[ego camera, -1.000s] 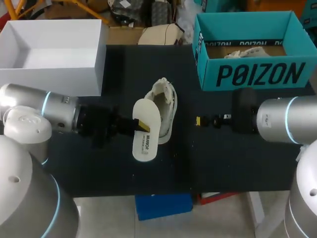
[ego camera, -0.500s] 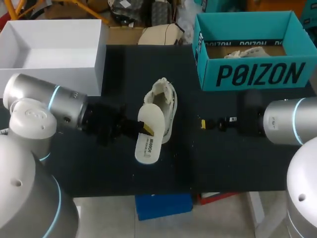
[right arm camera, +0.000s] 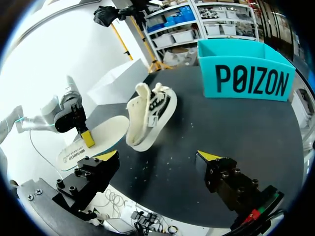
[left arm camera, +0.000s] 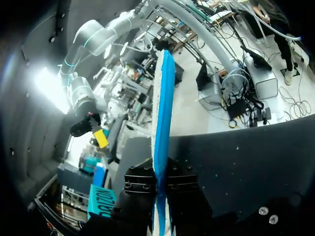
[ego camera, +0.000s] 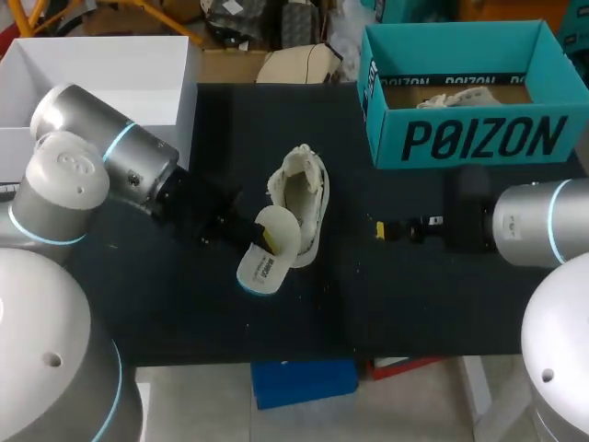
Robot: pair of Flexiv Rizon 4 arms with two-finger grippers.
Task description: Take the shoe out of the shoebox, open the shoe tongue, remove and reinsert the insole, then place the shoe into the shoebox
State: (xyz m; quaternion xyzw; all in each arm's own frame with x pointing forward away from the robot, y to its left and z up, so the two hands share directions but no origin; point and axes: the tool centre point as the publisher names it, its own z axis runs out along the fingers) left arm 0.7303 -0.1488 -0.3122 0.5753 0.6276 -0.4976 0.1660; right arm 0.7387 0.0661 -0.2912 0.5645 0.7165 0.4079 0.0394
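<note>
Dark desk [ego camera: 386, 304] bears the shoe [ego camera: 304, 195] at its middle, long axis running near edge to far edge, the insole [ego camera: 260, 269] pinched by the left gripper [ego camera: 267, 241] slanting at its near-left end, the right gripper [right arm camera: 158, 156] spread empty rightward.

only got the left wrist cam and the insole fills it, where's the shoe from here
observer: the shoe sits mid table, just beyond the insole; in the head view the insole's far end overlaps the shoe's side.
operator: is the right gripper on it
observer: no, the right gripper is open and empty, apart from the shoe.
operator: box ready
observer: the teal shoebox stands open at the table's far right corner, with another light-coloured shoe inside.
</note>
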